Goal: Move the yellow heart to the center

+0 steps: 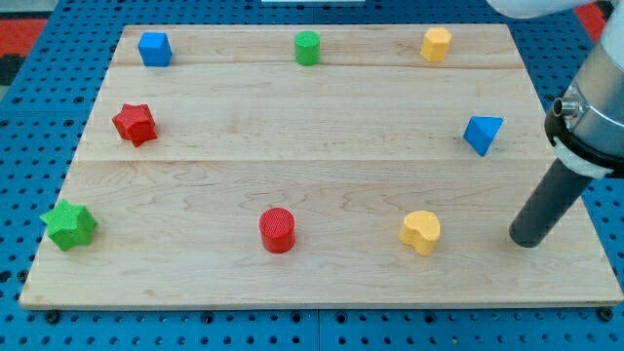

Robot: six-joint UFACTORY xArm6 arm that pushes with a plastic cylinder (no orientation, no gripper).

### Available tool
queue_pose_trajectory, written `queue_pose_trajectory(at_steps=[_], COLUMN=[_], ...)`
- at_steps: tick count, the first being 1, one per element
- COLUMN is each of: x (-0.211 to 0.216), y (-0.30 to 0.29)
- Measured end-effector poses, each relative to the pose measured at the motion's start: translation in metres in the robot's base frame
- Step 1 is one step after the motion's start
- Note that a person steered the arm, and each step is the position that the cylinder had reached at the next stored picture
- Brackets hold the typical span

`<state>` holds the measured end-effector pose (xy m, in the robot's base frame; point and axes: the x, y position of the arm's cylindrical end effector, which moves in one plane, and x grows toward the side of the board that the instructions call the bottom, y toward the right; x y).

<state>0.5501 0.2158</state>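
Observation:
The yellow heart (420,232) lies on the wooden board (322,156) near the view's bottom, right of the middle. My tip (525,241) rests on the board at the lower right, about a hundred pixels to the right of the heart and apart from it. The dark rod rises up and to the right toward the arm at the right edge.
A red cylinder (277,230) stands left of the heart. A blue triangular block (482,133) is above my tip. Along the top are a blue block (154,49), a green cylinder (307,47) and a yellow block (436,44). A red star (135,124) and a green star (69,225) sit at the left.

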Motion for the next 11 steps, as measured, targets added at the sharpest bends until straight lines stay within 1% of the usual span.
queue_pose_trajectory(at_steps=[1,3,4,5,6,7,8,9,11], x=[-0.011,-0.034,0.012,0.026,-0.014,-0.026,0.034,-0.014,-0.107], y=[0.009,-0.003,0.022,-0.058,-0.11,-0.115,-0.123,-0.149,-0.16])
